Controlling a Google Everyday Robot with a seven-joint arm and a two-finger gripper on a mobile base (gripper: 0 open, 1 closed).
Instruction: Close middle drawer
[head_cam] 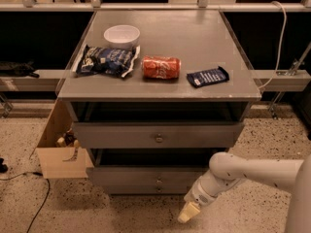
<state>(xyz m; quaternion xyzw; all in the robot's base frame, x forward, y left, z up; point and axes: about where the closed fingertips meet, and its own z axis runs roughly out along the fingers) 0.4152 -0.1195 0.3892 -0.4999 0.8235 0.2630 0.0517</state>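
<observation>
The middle drawer (146, 175) is the grey front with a small round knob, second of three in the grey cabinet. It stands a little way out, with a dark gap above it. The top drawer front (158, 135) is above it and the lowest front (146, 189) is just below. My gripper (188, 211) is on the end of a white arm coming in from the right. It hangs low over the floor, in front of and below the middle drawer's right part, apart from it. Its cream fingertips are apart and hold nothing.
On the cabinet top (194, 28) lie a white bowl (121, 34), a chip bag (104, 60), a red can (161, 67) and a blue bar (207, 76). An open cardboard box (56, 154) stands left of the cabinet. A cable (39, 198) runs over the floor.
</observation>
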